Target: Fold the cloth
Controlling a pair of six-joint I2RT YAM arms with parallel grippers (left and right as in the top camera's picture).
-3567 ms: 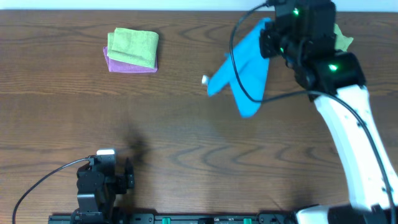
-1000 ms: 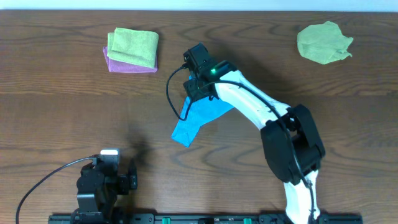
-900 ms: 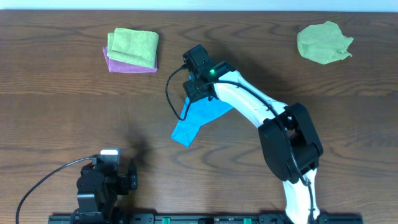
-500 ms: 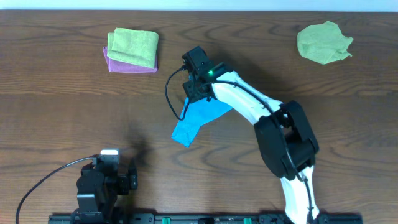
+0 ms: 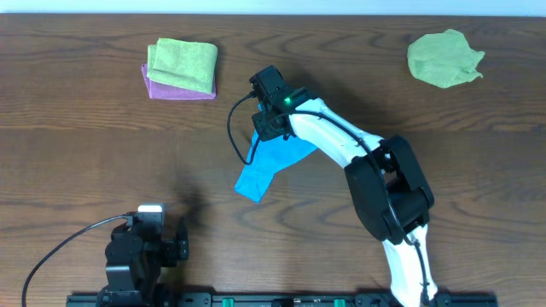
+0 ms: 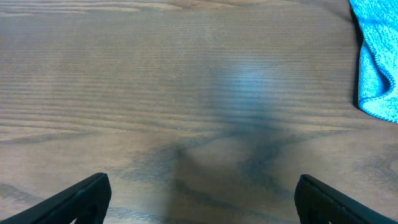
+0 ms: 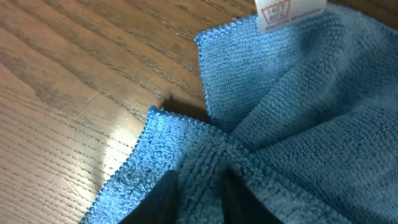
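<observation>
The cloth [image 5: 269, 162] is bright blue and lies crumpled near the middle of the table, one corner pointing toward the front left. My right gripper [image 5: 268, 130] is down on its back edge. In the right wrist view a bunched ridge of the cloth [image 7: 298, 93] stands between the two dark fingers, and the right gripper [image 7: 202, 183] is part open around it. A white label [image 7: 289, 11] shows at the cloth's far edge. My left gripper [image 6: 203, 185] stands open over bare wood at the front left, with the cloth's edge [image 6: 376, 68] off to its right.
A folded yellow-green cloth [image 5: 182, 61] lies on a purple cloth [image 5: 175, 90] at the back left. Another yellow-green cloth [image 5: 444, 58] lies crumpled at the back right. The left arm [image 5: 141, 247] rests by the table's front edge.
The right arm brought the blue cloth from the back right to the table's middle. Its jaws are now part open around a ridge of cloth; the left arm stayed still.
</observation>
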